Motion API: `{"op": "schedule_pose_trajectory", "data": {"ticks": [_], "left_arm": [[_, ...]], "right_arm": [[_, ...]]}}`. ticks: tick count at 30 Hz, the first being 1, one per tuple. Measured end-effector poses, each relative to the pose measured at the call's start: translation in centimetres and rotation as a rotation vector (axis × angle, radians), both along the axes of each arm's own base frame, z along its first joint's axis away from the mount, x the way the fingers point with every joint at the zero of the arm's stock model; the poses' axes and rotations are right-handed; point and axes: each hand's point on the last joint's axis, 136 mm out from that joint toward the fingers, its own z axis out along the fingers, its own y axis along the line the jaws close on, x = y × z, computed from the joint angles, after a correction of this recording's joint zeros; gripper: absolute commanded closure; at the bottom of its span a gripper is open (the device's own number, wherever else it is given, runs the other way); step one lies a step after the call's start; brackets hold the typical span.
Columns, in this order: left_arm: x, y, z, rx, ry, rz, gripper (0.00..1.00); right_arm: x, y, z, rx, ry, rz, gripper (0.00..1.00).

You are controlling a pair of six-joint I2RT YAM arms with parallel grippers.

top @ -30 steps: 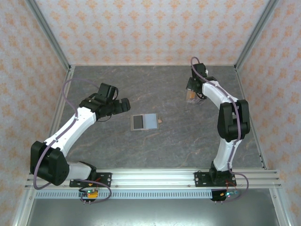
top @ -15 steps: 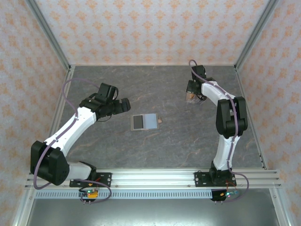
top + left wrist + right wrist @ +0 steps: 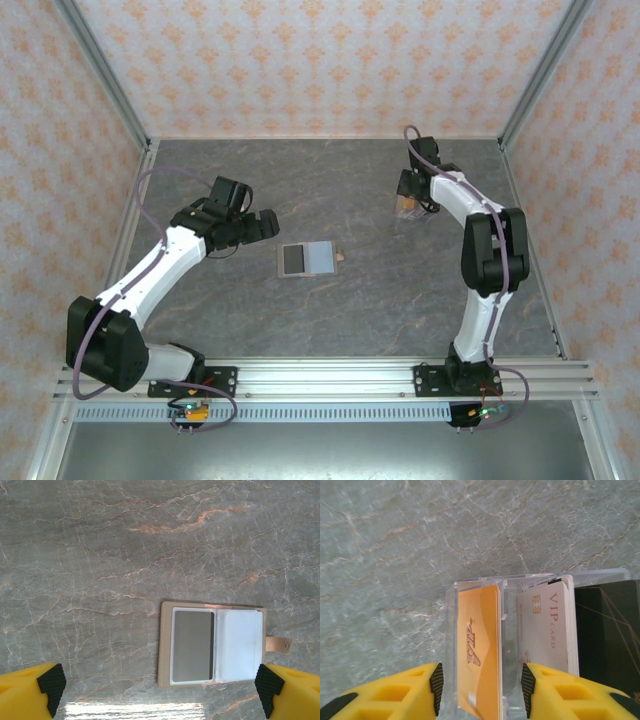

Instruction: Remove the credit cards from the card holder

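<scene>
The card holder (image 3: 306, 259) lies open and flat mid-table, a tan wallet (image 3: 212, 645) with a dark card (image 3: 192, 646) in its left clear sleeve, a pale right sleeve and a small tab (image 3: 277, 644). My left gripper (image 3: 266, 225) hovers open to its left, and its pads (image 3: 51, 684) stand wide apart above the table. My right gripper (image 3: 407, 204) is open at the far right, its pads (image 3: 436, 686) straddling the compartment of a clear box (image 3: 451, 630) that holds upright orange cards (image 3: 480, 652). White VIP cards (image 3: 547, 630) stand in the neighbouring slot.
A black flat thing (image 3: 610, 630) stands in the right slot of the clear box. The grey marble table (image 3: 330, 320) is walled by patterned panels, with a metal rail at the near edge.
My right gripper has opened partway over the clear box. The left arm and the wallet have stayed put.
</scene>
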Motion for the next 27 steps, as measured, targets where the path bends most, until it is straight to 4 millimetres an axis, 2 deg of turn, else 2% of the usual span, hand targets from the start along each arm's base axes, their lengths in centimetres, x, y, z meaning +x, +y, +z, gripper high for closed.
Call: {"op": "schedule_pose_trajectory", "data": {"ticks": [5,8,10,12,16,19,23,27], "left_arm": [[0.0,0.1,-0.2,0.005,0.005,0.005,0.0],[0.1,0.2,-0.4,0.003,0.013,0.018,0.0],[0.2,0.3,-0.9,0.003,0.03,0.031,0.0],[0.3,0.4,-1.5,0.007,0.046,0.04,0.0],[0.3,0.7,-1.8,0.008,0.057,0.07,0.0],[0.3,1.2,-2.1,0.012,0.062,0.097,0.0],[-0.3,1.7,-3.2,0.018,0.09,0.119,0.0],[-1.1,1.9,-4.3,0.022,0.122,0.131,0.0]], "right_arm": [[-1.1,1.2,5.0,0.106,-0.084,0.009,0.41],[-2.8,2.9,7.3,0.172,-0.118,0.047,0.4],[-4.0,5.4,8.1,0.191,-0.121,0.106,0.39],[-5.5,9.3,8.2,0.211,-0.108,0.192,0.4],[-9.9,17.7,6.8,0.278,-0.032,0.369,0.43],[-12.7,22.1,5.2,0.326,0.039,0.445,0.47],[-15.2,26.2,2.1,0.358,0.129,0.488,0.55],[-16.6,28.5,-1.9,0.339,0.216,0.502,0.61]]}}
